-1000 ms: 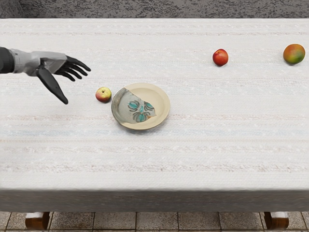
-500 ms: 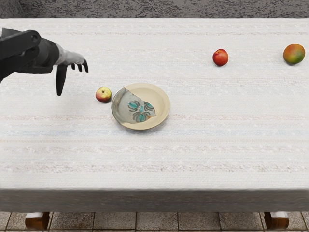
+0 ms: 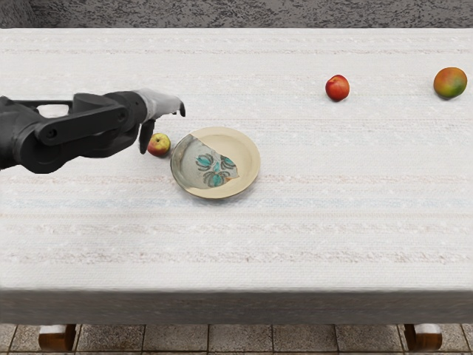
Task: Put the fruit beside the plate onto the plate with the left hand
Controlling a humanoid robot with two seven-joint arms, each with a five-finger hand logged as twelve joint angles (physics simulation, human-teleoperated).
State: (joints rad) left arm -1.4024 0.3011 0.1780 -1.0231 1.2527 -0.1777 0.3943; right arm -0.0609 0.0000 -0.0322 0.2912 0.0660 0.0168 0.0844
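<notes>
White-cloth bench: wide bare room along the front edge. Plate left of centre; small apple on the bench just beside its left rim. Left robot hand hangs over the apple, fingers loose, gripping nothing; most fingers foreshortened, hard to count. Half a second ago it was further left, well apart. Far right: red apple, mango near the bench edge.

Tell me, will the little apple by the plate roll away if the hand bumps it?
Probably: the little apple is round and sits free on the flat table, so a nudge could roll it. The plate beside it might stop it.
</notes>
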